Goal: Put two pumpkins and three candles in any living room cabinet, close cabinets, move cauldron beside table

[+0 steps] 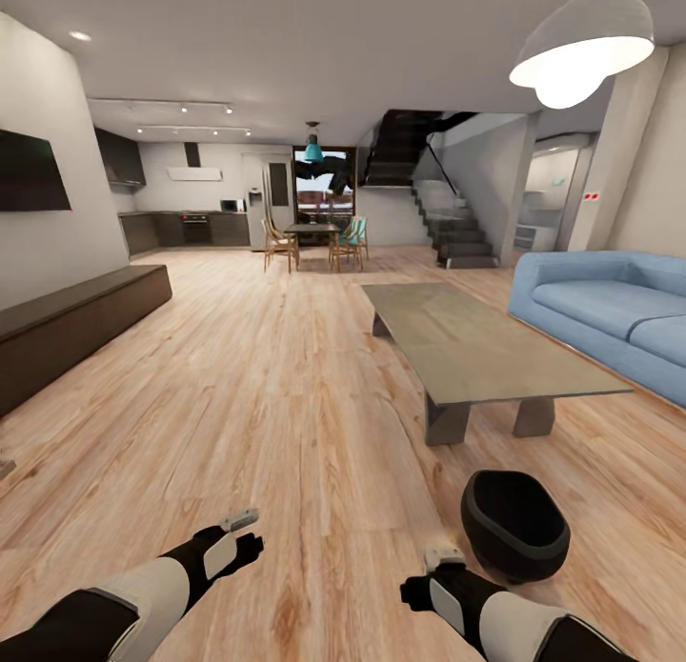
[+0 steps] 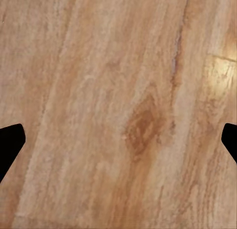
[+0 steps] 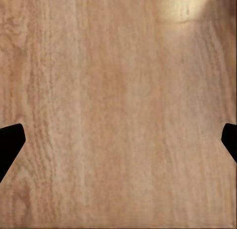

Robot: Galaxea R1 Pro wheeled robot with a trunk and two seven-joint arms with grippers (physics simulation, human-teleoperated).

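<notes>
From the head view, the room lay wide open: the long low table (image 1: 476, 343) stood right of centre on the plank floor (image 1: 286, 405), with the blue sofa (image 1: 610, 310) beyond it on the right. The black cauldron (image 1: 514, 526) sat on the floor just short of the table's near end, upright with its mouth facing up, close beside the right arm. Along the left wall ran the dark cabinet (image 1: 76, 324), its fronts flush and shut, well apart from the robot, under a wall screen (image 1: 33, 171). Far back stood a dining table with chairs (image 1: 314, 238), the kitchen and a staircase (image 1: 448, 224). A lit pendant lamp (image 1: 581, 48) hung at upper right. Both arms reached low and forward over bare floor, the left gripper (image 1: 243, 533) and the right gripper (image 1: 438, 571) touching nothing.

In the left wrist view, the two dark fingertips (image 2: 11, 142) stood far apart at the frame's edges, spread wide with only floorboards between.

The right wrist view matched: fingertips (image 3: 11, 140) wide apart, empty, above the planks.
</notes>
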